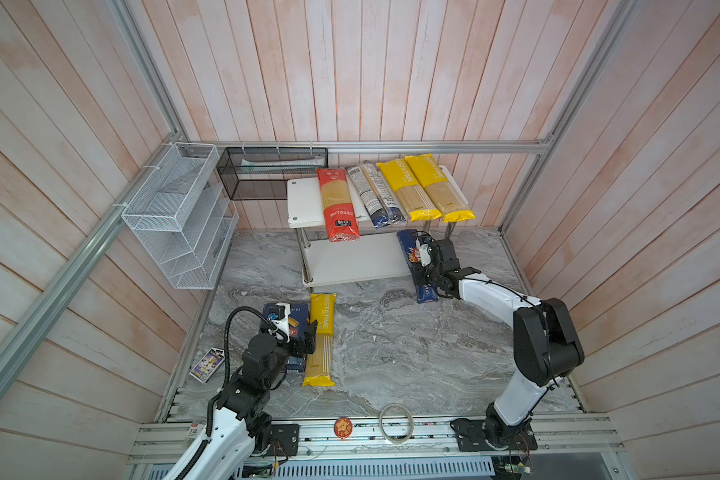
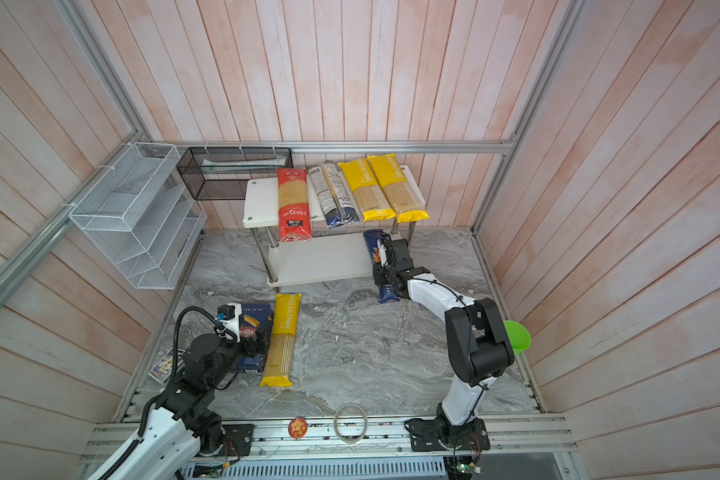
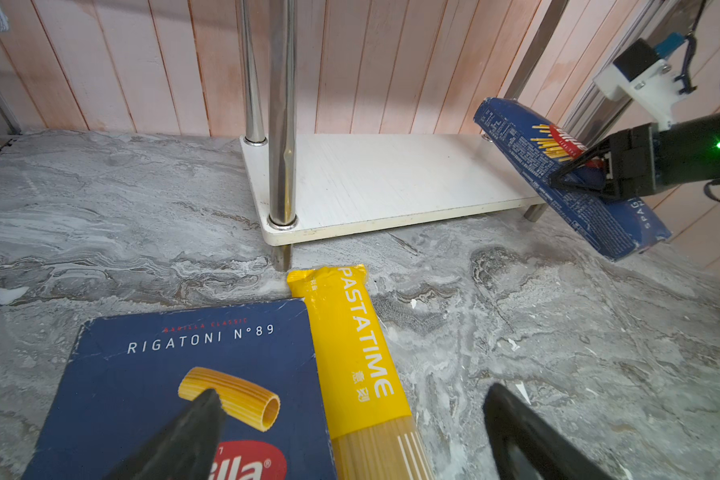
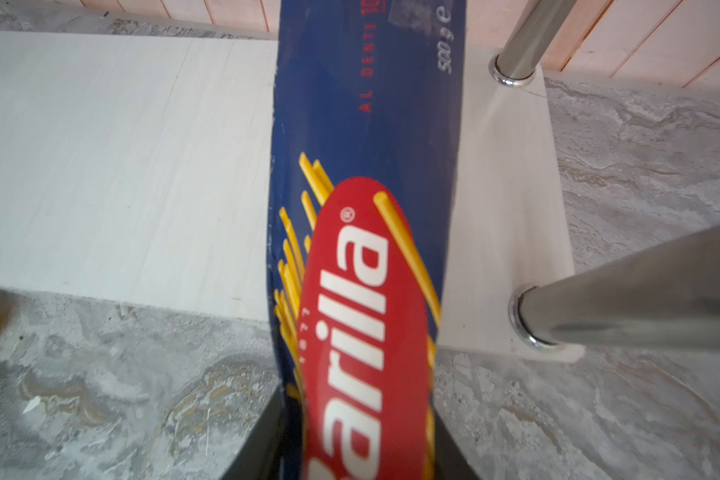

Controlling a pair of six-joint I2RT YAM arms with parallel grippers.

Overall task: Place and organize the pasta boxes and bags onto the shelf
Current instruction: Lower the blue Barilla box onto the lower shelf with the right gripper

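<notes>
- Near left: the left gripper (image 3: 354, 392) stands wide open and holds nothing. One finger hangs over the rigatoni box (image 3: 184, 365), the other over bare table (image 1: 391, 353), with the yellow bag (image 3: 350, 353) lying between them. Box and bag lie flat on the table, side by side, long axes near-to-far.
- Middle right: the right gripper (image 4: 354, 453) is clamped across the narrow width of the spaghetti box (image 4: 366, 104) and carries it clear of the table. The box's long axis runs near-to-far, away from the gripper.
- Deciding relation: the box's far part lies over the right end of the lower board (image 1: 350, 259), just left of the right posts (image 4: 516, 45); its near part overhangs the board's near edge. Contact with the board cannot be told.
- Judgement: seating the box calls for travel farther along its own axis. The right arm is the nearer one, and the adjacent posts are the hazard.
- Far: the upper board (image 1: 304, 199) carries the red bag (image 1: 336, 199), the clear bag (image 1: 375, 195) and two further yellow bags (image 1: 408, 189) (image 1: 441, 187), side by side, near ends overhanging.
</notes>
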